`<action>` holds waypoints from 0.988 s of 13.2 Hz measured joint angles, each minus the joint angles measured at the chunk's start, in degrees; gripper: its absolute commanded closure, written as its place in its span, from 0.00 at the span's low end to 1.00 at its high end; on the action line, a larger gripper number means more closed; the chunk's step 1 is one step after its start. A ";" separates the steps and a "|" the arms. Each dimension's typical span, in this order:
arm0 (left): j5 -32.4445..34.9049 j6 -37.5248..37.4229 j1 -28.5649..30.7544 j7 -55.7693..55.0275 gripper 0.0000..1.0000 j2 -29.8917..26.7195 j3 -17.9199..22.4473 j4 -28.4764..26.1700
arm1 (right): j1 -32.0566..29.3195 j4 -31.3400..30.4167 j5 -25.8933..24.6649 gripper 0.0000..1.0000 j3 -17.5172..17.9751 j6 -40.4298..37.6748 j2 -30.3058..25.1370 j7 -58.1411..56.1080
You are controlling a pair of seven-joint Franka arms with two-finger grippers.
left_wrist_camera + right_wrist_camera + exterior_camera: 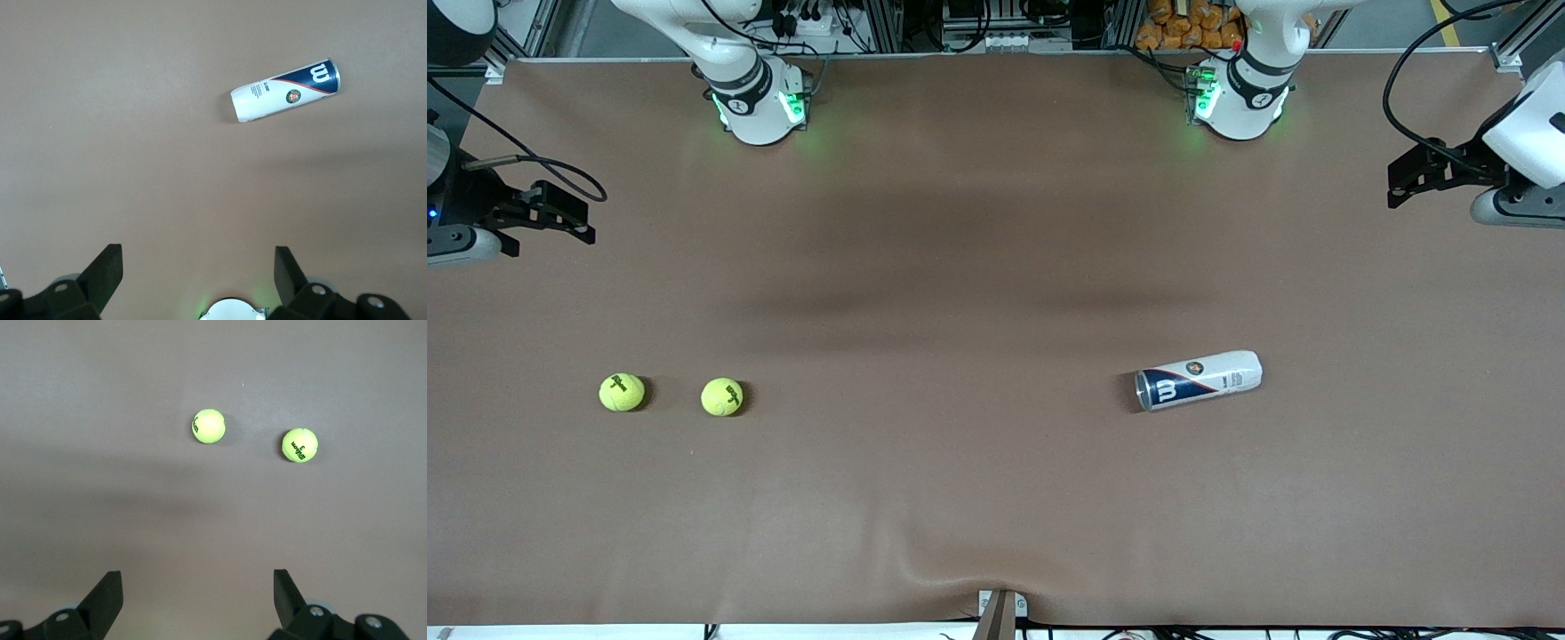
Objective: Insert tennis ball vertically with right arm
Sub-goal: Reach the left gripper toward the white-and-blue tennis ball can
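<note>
Presently on the desk: two tennis balls and one ball can, all lying loose, none held.

Item, first tennis ball: yellow-green, black lettering on top, resting on the brown desk toward the right arm's end. In the front view it sits at about 8 o'clock from the desk's middle.

Item, second tennis ball: same kind, beside the first at its 9 o'clock in the front view, closer to the right arm's end of the desk. The two are near each other but apart. Both also show in the right wrist view, first tennis ball and second tennis ball.

Item, ball can: white and navy tube with a red stripe, lying on its side toward the left arm's end, at about 4 o'clock from the desk's middle and well apart from the balls. Its navy end points toward the balls.

Item, right tool: fingers spread apart, holding nothing, up over the desk edge at the right arm's end; the arm waits.

Item, left tool: fingers likewise spread apart and unloaded, up over the desk edge at the left arm's end, the ball can in its camera's sight.
</note>
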 measured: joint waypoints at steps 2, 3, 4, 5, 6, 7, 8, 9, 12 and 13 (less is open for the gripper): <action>0.00 0.00 0.00 -0.09 0.00 0.00 0.00 -0.03 | -0.01 -0.04 -0.03 0.00 -0.21 0.07 0.00 0.00; 0.00 0.00 0.00 -0.06 0.00 0.00 0.00 -0.05 | -0.01 -0.06 -0.03 0.00 -0.34 0.07 0.00 0.00; 0.00 0.02 -0.01 -0.01 0.00 0.00 -0.01 -0.12 | -0.01 -0.08 -0.03 0.00 -0.39 0.08 0.00 0.00; 0.00 0.22 -0.03 0.19 0.00 0.01 -0.02 -0.32 | -0.01 -0.08 -0.03 0.00 -0.39 0.12 0.00 0.00; 0.00 0.75 -0.10 0.92 0.00 0.10 -0.06 -0.70 | -0.01 -0.09 -0.03 0.00 -0.39 0.14 0.00 0.00; 0.00 1.83 -0.37 2.74 0.00 0.29 -0.11 -1.44 | -0.01 -0.09 -0.03 0.00 -0.39 0.15 0.00 0.00; -0.01 3.88 -0.98 5.42 0.00 0.56 -0.18 -2.81 | 0.00 -0.11 -0.03 0.00 -0.39 0.16 0.00 0.00; 0.00 6.84 -2.10 8.95 0.00 0.90 -0.27 -4.86 | 0.00 -0.12 -0.03 0.00 -0.38 0.18 0.01 0.00; 2.05 13.74 -7.65 16.96 0.00 2.60 -0.49 -11.36 | 0.03 -0.17 -0.03 0.00 -0.34 0.20 0.02 1.25; 4.00 14.70 -9.74 18.58 0.00 3.52 -0.53 -12.92 | 0.06 -0.18 -0.03 0.00 -0.29 0.21 0.02 1.65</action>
